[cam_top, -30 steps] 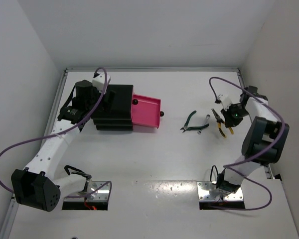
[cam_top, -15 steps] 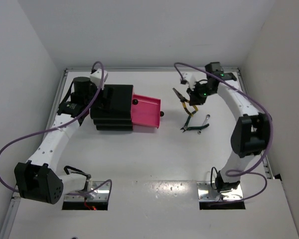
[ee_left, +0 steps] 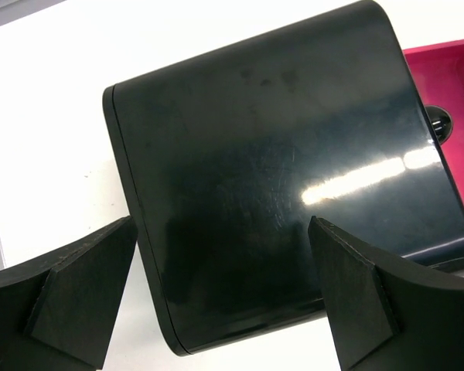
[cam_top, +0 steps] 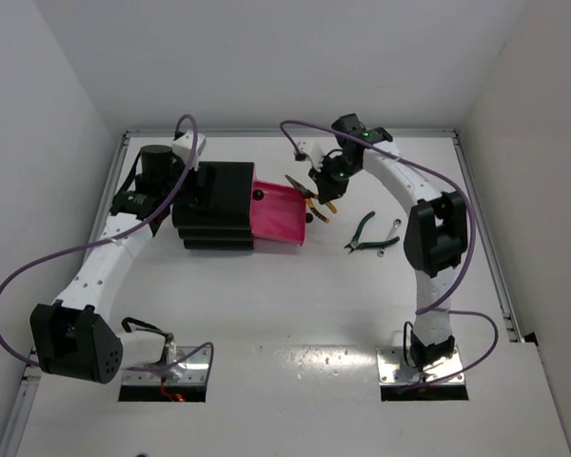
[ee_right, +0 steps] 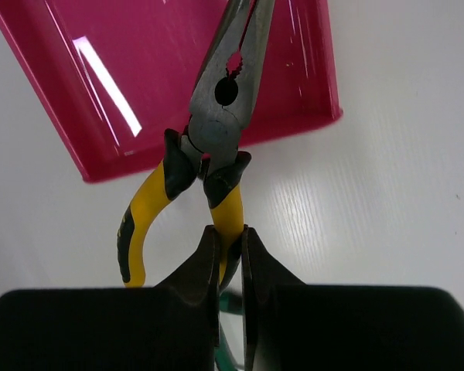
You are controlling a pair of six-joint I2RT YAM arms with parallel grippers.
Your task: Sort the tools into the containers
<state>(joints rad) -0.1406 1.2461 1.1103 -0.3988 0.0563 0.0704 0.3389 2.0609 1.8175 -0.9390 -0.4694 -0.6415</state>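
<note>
My right gripper (cam_top: 325,190) (ee_right: 230,239) is shut on one handle of the yellow-handled pliers (cam_top: 309,198) (ee_right: 216,147) and holds them in the air, the nose over the right edge of the open magenta-pink tray drawer (cam_top: 278,217) (ee_right: 162,69). The dark green-handled pliers (cam_top: 364,234) and the thin silver wrench (cam_top: 394,228) lie on the table to the right. My left gripper (cam_top: 192,190) (ee_left: 220,301) is open, its fingers hovering well above the left part of the black drawer chest (cam_top: 214,203) (ee_left: 286,193).
The drawer's round black knob (cam_top: 309,218) sticks out at its right edge. A second knob (cam_top: 258,195) (ee_left: 441,124) sits on the chest front above the tray. White walls enclose the table on three sides.
My right arm has swung left across the table with the yellow pliers, from the far right to the tray's right edge. The left arm has barely shifted at the chest.
</note>
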